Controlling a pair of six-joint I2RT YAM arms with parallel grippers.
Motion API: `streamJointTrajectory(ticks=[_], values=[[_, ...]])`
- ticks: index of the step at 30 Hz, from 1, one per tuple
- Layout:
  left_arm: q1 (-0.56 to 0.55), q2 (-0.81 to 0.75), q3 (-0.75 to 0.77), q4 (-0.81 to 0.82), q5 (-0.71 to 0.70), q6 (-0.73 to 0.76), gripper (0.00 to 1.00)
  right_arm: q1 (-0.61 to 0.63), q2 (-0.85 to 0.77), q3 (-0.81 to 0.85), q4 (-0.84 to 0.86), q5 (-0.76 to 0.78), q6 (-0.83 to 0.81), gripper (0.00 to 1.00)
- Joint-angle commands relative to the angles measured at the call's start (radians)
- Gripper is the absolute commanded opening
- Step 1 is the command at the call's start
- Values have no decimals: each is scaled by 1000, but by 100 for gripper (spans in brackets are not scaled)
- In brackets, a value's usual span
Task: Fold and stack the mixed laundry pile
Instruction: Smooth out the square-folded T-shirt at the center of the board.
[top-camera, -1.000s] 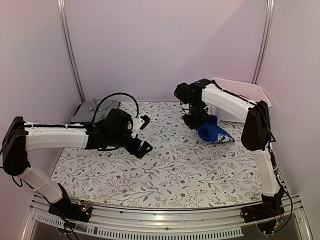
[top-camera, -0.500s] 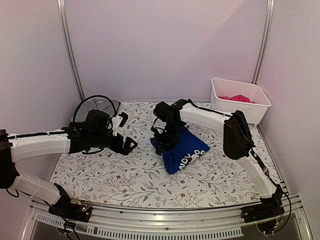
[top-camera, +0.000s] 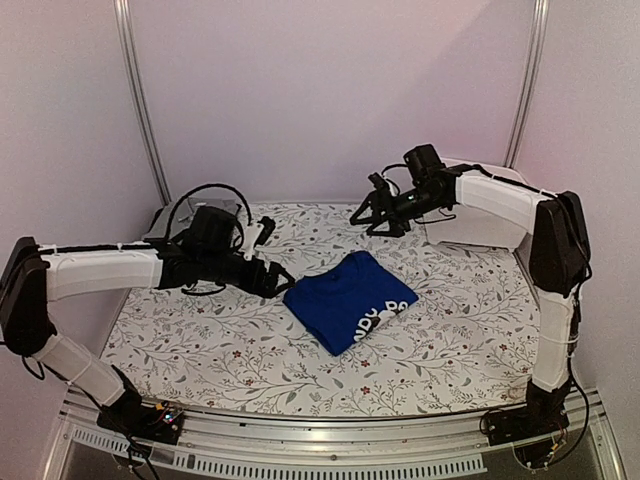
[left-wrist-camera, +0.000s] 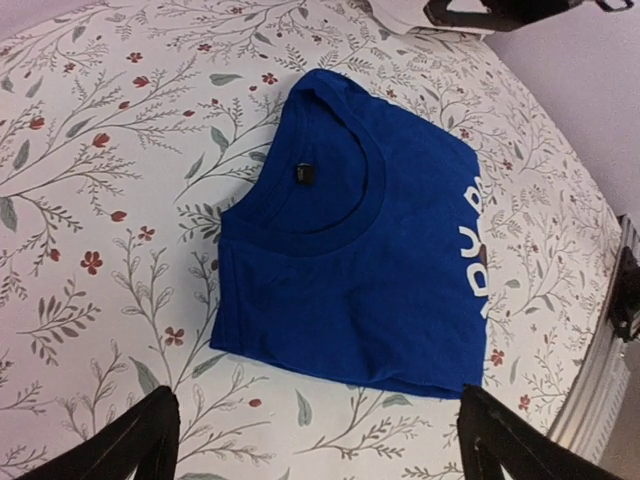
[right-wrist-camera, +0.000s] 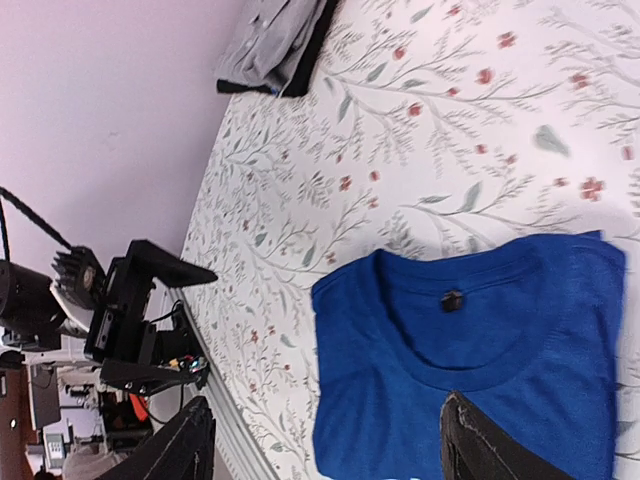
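Shirt (top-camera: 345, 300) — blue, folded, on floral cloth (top-camera: 200, 345)

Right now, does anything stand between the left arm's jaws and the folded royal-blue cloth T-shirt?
Nothing visible does. The left jaws stand open beside the folded royal-blue cloth T-shirt, with only bare white floral-patterned table covering between them.

The right arm (top-camera: 497, 196) hides much of the white bin (top-camera: 470, 233); the grey shirt (right-wrist-camera: 272, 45) runs off-frame.
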Motion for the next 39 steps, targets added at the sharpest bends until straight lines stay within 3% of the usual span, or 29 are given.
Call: streamJointTrajectory(ticks=[1,8,14,19,23,26,33,37,39], values=[[-67,159,123,28,99,-9,92,-27,13,-61,-63,137,-128,75],[-103,462,313,-53,131,-35,76,-25,87,-205,-82,163,-220,71],[-36,551,329,-102,107,-29,74,50,26,-430,-8,114,-192,70],[48,613,388,-156,84,17,74,182,-39,-498,31,-4,-129,72],[106,577,392,-154,119,33,77,166,-101,-477,35,-27,-106,73],[129,489,351,-145,154,38,79,83,-171,-481,28,3,-94,72],[127,323,214,-146,191,4,80,-65,-300,-547,-30,140,-203,55],[116,297,176,-141,220,-5,80,-67,-235,-503,-52,179,-279,39],[109,299,171,-144,225,-10,80,-67,-177,-481,-36,134,-278,37]])
